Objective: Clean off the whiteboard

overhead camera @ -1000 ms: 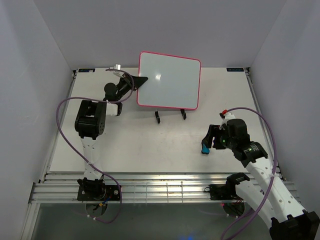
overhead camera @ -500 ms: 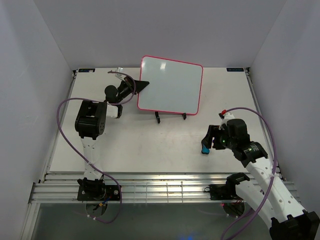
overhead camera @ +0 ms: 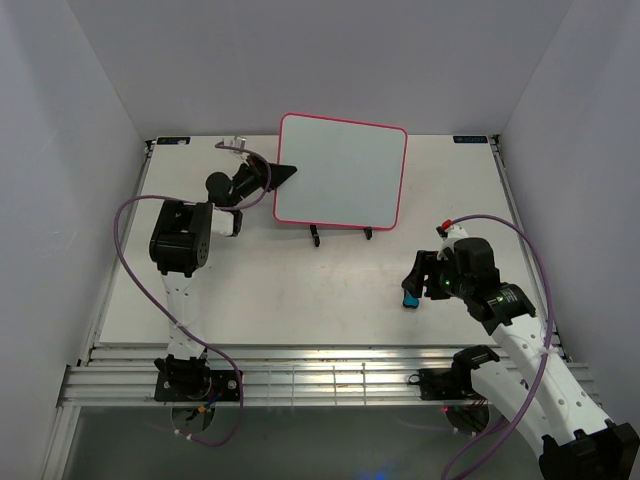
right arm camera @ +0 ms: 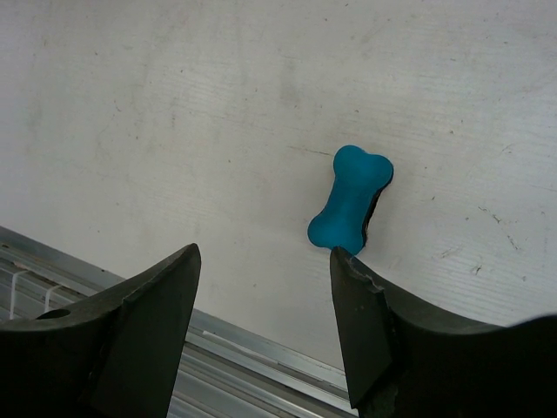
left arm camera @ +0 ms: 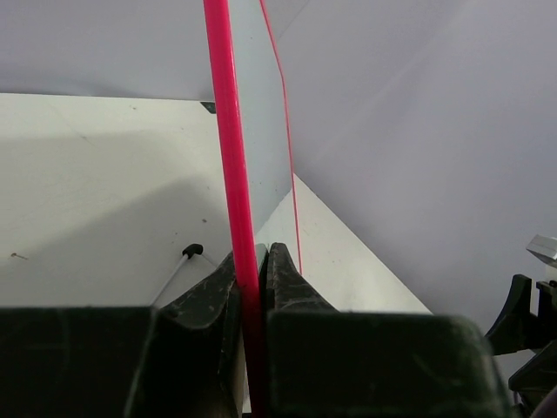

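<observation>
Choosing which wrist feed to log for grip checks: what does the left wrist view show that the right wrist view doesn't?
Only the left wrist: the left tool shut on the edge of the flat, pink-red-framed white whiteboard, seen edge-on. Only the right wrist: the small blue bone-shaped eraser lying unheld ahead of the open right tool. Both: the white tabletop.

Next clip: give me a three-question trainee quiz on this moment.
1. True or false: the left claw is shut on the edge of the whiteboard.
2. The blue eraser is: A) held in the right claw; B) lying on the table below that open claw; C) pressed against the whiteboard.
3. Fill in: the whiteboard's face looks ____.
Key: 1 true; 2 B; 3 blank.
</observation>
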`<state>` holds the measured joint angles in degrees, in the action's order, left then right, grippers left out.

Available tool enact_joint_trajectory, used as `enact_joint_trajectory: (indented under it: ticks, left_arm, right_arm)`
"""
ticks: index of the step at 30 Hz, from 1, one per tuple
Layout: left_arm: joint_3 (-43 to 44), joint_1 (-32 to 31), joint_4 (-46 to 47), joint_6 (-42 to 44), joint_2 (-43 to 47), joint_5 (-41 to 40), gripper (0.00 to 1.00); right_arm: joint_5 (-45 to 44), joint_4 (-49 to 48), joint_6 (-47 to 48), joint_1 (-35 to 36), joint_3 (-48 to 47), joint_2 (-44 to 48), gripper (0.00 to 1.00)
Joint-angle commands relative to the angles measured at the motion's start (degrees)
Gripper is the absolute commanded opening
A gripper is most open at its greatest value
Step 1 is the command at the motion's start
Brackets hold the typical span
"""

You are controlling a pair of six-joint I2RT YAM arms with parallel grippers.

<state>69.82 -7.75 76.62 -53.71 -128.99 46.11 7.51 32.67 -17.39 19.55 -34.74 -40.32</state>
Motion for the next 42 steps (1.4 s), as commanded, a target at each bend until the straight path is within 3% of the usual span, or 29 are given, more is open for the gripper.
enact_joint_trajectory:
  ticks: [1, 34, 35, 38, 42]
  left_arm:
    - [-1.88, 2.21, 19.88, 15.48, -0.12, 9.17, 0.0]
    - [-9.44, 5.2, 19.97, 31.21, -3.9, 13.92, 0.0]
    - [-9.62, 5.29, 19.97, 31.21, -3.81, 14.36, 0.02]
    - [-10.32, 5.55, 19.97, 30.51, -3.9, 14.19, 0.2]
    - [-10.84, 5.55, 19.88, 30.25, -3.55, 13.14, 0.3]
  right_arm:
    - [1.37, -1.46, 1.22, -0.13, -1.91, 0.59, 0.67]
    - [4.18, -2.52, 1.92, -0.13, -1.82, 4.19, 0.66]
    - [4.27, -2.52, 2.01, -0.13, -1.82, 4.28, 0.66]
    - [4.62, -2.61, 2.1, -0.13, -1.73, 4.54, 0.67]
    - [4.62, -2.87, 2.27, -0.13, -1.73, 5.07, 0.67]
